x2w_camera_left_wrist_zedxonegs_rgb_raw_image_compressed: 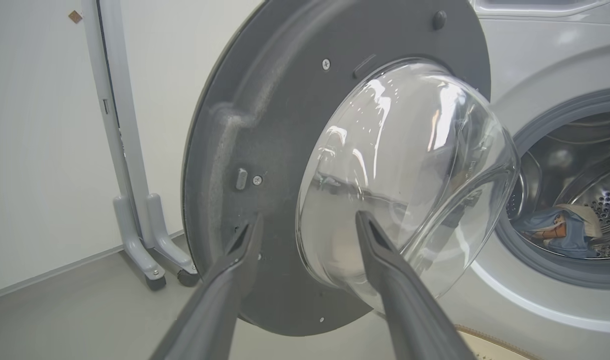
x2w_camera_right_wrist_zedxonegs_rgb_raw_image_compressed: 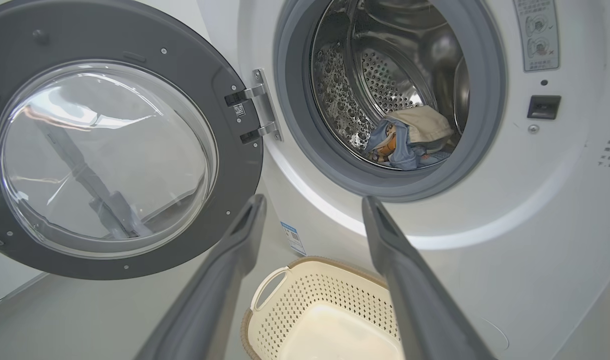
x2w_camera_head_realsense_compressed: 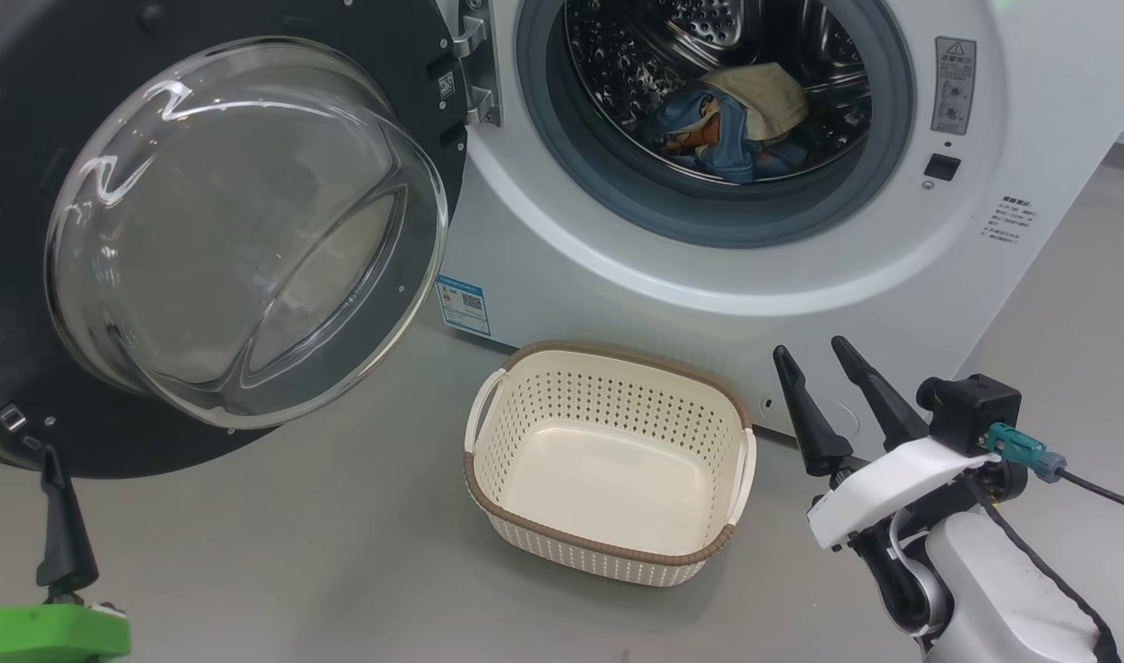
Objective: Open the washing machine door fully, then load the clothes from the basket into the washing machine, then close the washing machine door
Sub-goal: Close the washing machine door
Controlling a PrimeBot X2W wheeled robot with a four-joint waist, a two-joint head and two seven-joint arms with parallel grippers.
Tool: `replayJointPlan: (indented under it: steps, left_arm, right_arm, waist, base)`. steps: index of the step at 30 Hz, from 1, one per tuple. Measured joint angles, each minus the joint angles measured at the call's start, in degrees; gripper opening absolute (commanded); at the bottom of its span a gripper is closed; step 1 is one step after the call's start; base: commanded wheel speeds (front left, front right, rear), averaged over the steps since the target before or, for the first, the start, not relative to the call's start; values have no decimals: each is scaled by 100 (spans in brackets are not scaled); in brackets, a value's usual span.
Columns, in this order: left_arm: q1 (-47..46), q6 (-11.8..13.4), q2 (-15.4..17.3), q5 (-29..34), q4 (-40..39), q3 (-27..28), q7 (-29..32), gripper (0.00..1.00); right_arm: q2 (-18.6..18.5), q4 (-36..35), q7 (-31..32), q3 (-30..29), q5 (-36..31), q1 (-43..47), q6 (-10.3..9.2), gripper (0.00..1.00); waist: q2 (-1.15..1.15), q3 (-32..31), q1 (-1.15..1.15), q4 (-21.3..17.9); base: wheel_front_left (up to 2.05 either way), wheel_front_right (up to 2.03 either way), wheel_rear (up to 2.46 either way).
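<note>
the door [x2w_camera_head_realsense_compressed: 239, 230] stands swung wide to the left of the washer [x2w_camera_head_realsense_compressed: 617, 267], hung on its metal hinge [x2w_camera_head_realsense_compressed: 474, 69], with the clear glass bowl bulging toward my head camera. the clothes [x2w_camera_head_realsense_compressed: 736, 124], a blue and cream bundle with a touch of orange, lie low in the steel drum [x2w_camera_head_realsense_compressed: 635, 55], behind the grey gasket [x2w_camera_head_realsense_compressed: 543, 129]. the basket [x2w_camera_head_realsense_compressed: 617, 354] sits empty on the grey floor [x2w_camera_head_realsense_compressed: 295, 552], just in front of the washer and below its opening. my left tool [x2w_camera_left_wrist_zedxonegs_rgb_raw_image_compressed: 308, 216] hangs before the door's inner face, fingers spread and gripping nothing. one tip is over the dark rim and the other over the glass, and i cannot tell whether either touches. my right tool [x2w_camera_head_realsense_compressed: 812, 348] hovers to the right of the basket, fingers spread and empty, pointing at the washer's front. a blue label [x2w_camera_head_realsense_compressed: 463, 304] sits on the washer's lower left.
</note>
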Motion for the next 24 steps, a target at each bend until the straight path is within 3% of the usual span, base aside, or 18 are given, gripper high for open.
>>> replayJointPlan:
  steps: [2, 10, 18, 24]
  left_arm:
    - [-69, -30, 58, 14, -30, 20, 0, 0]
    - [-570, -231, 431, -186, -469, 219, 101, 0]
    - [-1535, -305, 777, -1247, -829, 893, 586, 0]
    - [-2293, -348, 1173, -2308, -512, 1583, 1195, 0]
  right_arm:
    - [0, 4, 0, -1, 0, 0, 0, 100]
    - [-1, 16, 0, -10, 1, -1, 0, 100]
    - [-2, 26, 0, 5, 1, -2, 0, 100]
    - [36, 34, 0, 152, 2, -5, 0, 100]
  waist:
    - [0, -2, 0, -8]
    - [0, -22, 0, -18]
    - [0, -52, 0, -24]
    - [0, -73, 0, -116]
  base:
    - [0, 0, 0]
    - [0, 0, 0]
    - [0, 0, 0]
    - [0, 0, 0]
